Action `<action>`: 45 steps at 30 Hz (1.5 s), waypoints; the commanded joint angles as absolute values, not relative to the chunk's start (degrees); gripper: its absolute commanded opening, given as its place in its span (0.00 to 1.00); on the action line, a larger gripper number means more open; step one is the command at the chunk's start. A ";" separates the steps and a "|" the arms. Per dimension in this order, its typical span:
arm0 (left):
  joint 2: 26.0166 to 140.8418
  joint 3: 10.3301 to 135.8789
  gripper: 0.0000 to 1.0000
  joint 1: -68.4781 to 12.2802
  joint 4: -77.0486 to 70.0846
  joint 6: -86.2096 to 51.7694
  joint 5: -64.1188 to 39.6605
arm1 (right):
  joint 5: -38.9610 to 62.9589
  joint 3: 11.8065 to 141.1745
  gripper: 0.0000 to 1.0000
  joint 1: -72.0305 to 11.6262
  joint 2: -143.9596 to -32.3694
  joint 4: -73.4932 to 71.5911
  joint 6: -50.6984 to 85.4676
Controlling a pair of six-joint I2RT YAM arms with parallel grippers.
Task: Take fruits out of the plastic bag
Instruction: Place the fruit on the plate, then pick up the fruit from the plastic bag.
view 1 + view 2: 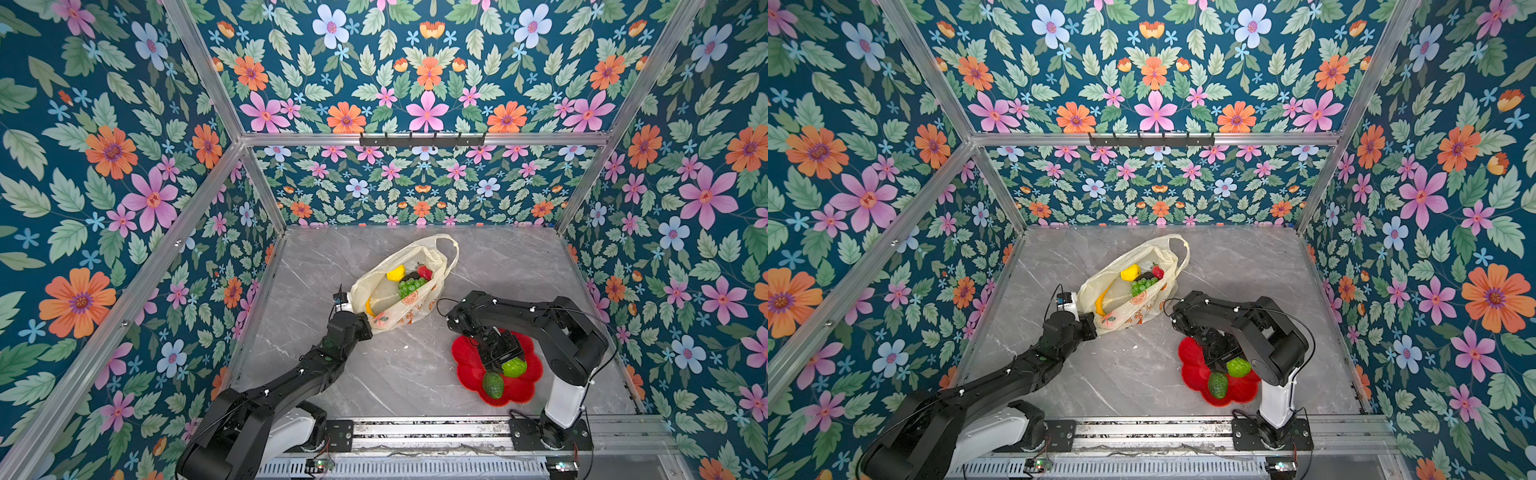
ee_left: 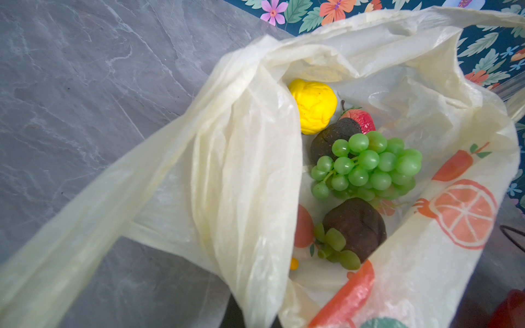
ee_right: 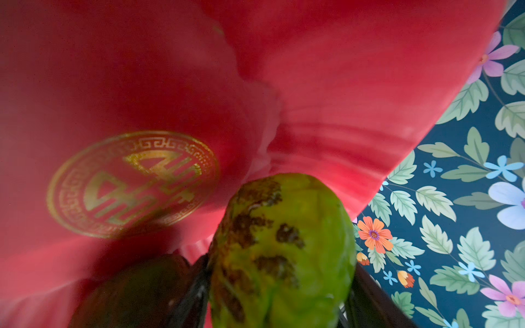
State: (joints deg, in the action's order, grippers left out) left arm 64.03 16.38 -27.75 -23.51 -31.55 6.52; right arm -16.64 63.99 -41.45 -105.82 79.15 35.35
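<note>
Plastic bag (image 1: pixel 409 305) sits on the desk (image 1: pixel 519 266), your left claw (image 1: pixel 365 322) pinching its edge; red print (image 1: pixel 406 319) is unreadable. Right claw (image 1: pixel 508 360) straddles the green apple (image 1: pixel 515 368) over the red plate (image 1: pixel 465 357). Gripping or not, can't tell.

Grey marble tbl (image 1: pixel 395 374) w/ 2 items: plastic bag (image 1: pixel 415 309), red plate (image 1: pixel 463 357).

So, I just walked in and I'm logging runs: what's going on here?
The left gripper is shut on the plastic bag, holding its mouth open. The right gripper is over the red plate with a bright green fruit between its jaws; whether it is gripped is unclear. A green avocado lies on the plate. The lemon, strawberry, grapes and banana are in the bag.
</note>
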 commanded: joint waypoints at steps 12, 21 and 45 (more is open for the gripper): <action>63.73 16.26 0.00 -27.71 -23.47 -31.19 7.29 | -18.01 64.98 0.80 -41.41 -104.22 80.22 35.51; 64.23 16.42 0.00 -27.69 -23.48 -31.03 7.03 | -20.32 70.31 0.80 -41.43 -100.51 83.69 35.77; 66.35 17.82 0.00 -27.69 -23.78 -30.03 4.65 | -7.33 120.63 0.68 -45.52 -120.61 55.16 24.98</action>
